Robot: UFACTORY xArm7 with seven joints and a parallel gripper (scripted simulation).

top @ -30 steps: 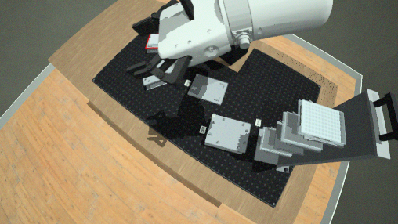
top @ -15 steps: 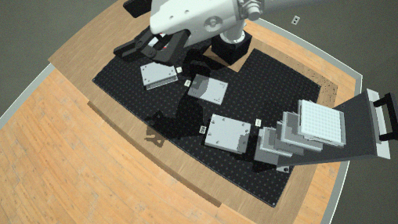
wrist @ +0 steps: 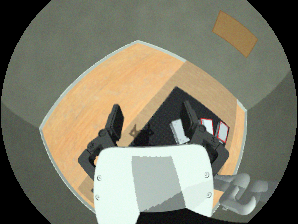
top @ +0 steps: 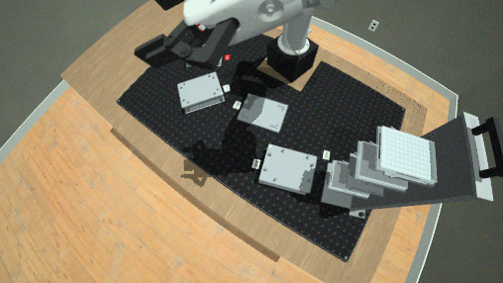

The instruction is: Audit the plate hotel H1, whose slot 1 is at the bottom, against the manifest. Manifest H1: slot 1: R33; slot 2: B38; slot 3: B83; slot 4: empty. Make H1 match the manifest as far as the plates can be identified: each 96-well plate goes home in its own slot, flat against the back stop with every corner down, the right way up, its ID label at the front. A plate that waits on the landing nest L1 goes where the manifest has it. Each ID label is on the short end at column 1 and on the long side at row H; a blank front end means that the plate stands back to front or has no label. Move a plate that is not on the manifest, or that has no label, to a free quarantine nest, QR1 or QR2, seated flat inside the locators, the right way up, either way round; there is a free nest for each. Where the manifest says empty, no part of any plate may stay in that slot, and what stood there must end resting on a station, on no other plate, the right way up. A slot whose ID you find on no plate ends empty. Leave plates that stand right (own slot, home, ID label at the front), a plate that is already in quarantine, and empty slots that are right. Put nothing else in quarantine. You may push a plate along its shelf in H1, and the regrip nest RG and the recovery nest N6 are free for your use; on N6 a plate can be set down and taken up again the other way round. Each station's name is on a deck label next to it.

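The plate hotel H1 (top: 391, 168) stands at the right of the black deck, seen from above as stepped grey shelves. A white 96-well plate (top: 406, 153) lies uppermost in it, wells up. The lower shelves (top: 353, 180) show as grey ledges, and I cannot tell plates or labels on them. My gripper (top: 183, 49) hangs high over the far left of the deck, far from the hotel. It is open and empty. In the wrist view its two black fingers stand wide apart with only the deck far below between them.
Three flat grey nests lie on the deck: one at the far left (top: 200, 91), one in the middle (top: 262, 113), one near the hotel (top: 288, 168). Small white deck labels (top: 237, 105) stand beside them. Red-edged stations (wrist: 214, 127) lie under the arm. The robot base (top: 292, 54) is at the back.
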